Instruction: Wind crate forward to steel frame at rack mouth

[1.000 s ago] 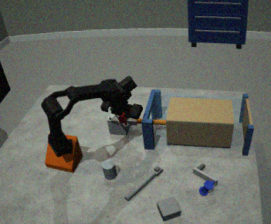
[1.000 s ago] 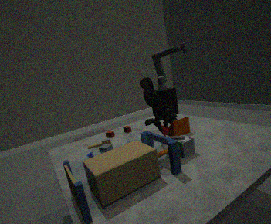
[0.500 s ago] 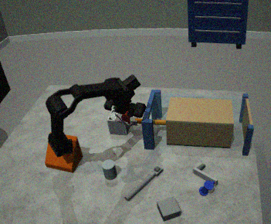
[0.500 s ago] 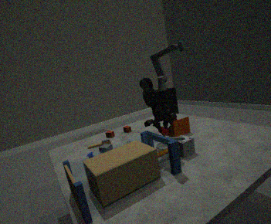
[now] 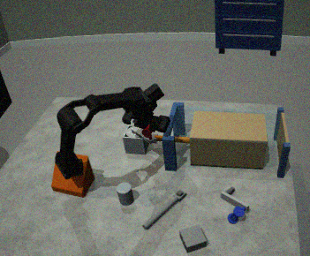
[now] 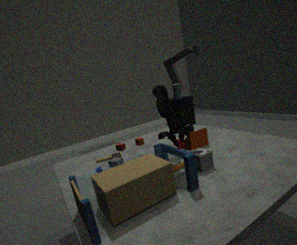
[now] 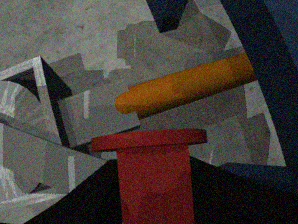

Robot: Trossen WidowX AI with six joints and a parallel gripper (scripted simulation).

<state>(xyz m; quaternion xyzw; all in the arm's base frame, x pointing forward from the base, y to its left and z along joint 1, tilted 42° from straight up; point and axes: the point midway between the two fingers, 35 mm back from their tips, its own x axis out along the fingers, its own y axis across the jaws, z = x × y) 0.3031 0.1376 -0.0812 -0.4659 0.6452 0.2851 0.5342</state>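
My gripper point(image 5: 147, 131) point(image 7: 148, 167) is shut on the red grip point(image 7: 156, 175) point(image 6: 181, 144) of the winch handle. The handle's grey arm point(image 7: 52, 157) reaches left over the winch point(image 5: 135, 146) point(image 6: 206, 161); the key in its hole is hidden. The tan crate point(image 5: 228, 147) point(image 6: 139, 190) sits flat in the cubby. Its front stands a short gap behind the blue steel frame point(image 5: 170, 154) point(image 6: 191, 173) point(image 7: 272, 75). An orange strap or bar point(image 5: 178, 139) point(image 6: 178, 167) point(image 7: 190, 87) runs through the frame between crate and winch.
A grey cylinder point(image 5: 125, 194), a long grey bar tool point(image 5: 162, 212), a grey block point(image 5: 193, 238), a grey cranked tool point(image 5: 235, 199) and a blue knobbed piece point(image 5: 237, 214) lie on the bench. Two small red-orange blocks point(image 6: 120, 146) point(image 6: 140, 141) show in the exterior view.
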